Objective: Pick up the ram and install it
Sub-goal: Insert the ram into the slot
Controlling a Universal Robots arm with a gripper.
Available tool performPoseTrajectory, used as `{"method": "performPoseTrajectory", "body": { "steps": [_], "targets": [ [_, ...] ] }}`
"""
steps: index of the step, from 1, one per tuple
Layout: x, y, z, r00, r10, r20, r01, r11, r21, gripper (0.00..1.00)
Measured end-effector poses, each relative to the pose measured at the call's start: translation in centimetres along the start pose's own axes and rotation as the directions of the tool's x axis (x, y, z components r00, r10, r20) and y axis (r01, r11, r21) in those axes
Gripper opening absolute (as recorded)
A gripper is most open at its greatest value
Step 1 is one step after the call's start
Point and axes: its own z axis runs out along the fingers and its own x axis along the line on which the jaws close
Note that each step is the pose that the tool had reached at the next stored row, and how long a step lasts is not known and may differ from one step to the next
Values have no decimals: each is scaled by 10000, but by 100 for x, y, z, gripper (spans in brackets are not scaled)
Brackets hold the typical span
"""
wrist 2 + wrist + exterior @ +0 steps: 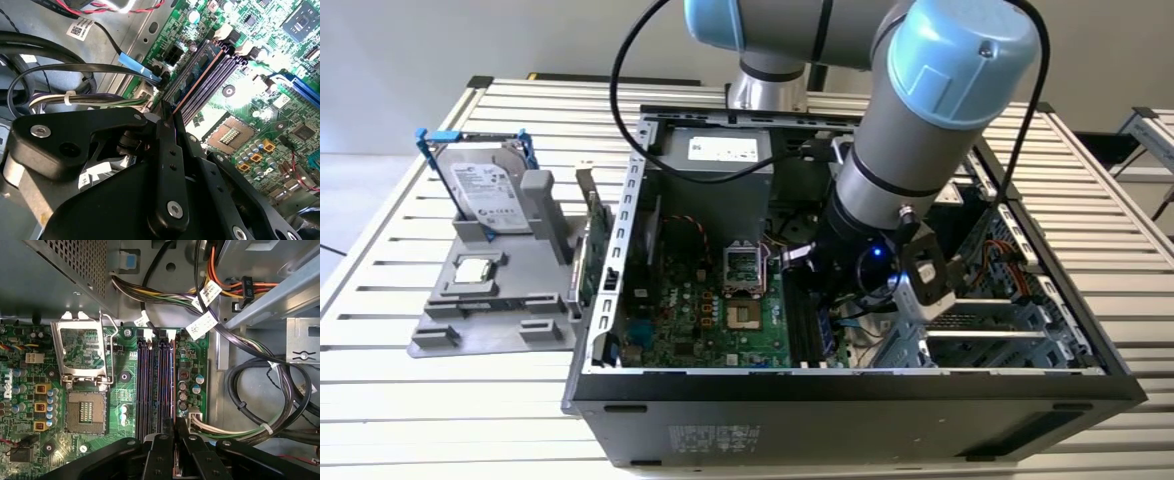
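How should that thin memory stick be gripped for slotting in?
Pinch the ram across its flat faces at the top long edge, coming from above the motherboard. It is thin and stands on edge along the memory slots, so its lower edge must stay free. The gripper appears to hold it so.

Exterior view: high, off-arm, angled down at the open computer case (854, 390) on a slatted table (400, 400), far enough to take in the whole case and the arm (907, 150) reaching into it. First wrist view: inside the case, facing nearly square-on to the motherboard (30, 390), close, looking past the gripper (175, 440). Second wrist view: closer, oblique, skimming along the gripper (167, 125) body. Both wrist views share the memory slots (155, 385) (210, 75) and CPU socket (86, 412) (230, 135).
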Motion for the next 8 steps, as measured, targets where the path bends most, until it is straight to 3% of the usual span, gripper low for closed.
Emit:
{"method": "performPoseTrajectory", "body": {
  "steps": [8],
  "targets": [
    [0,7,8,10000,0,-1,0,10000,2,0]
  ]
}}
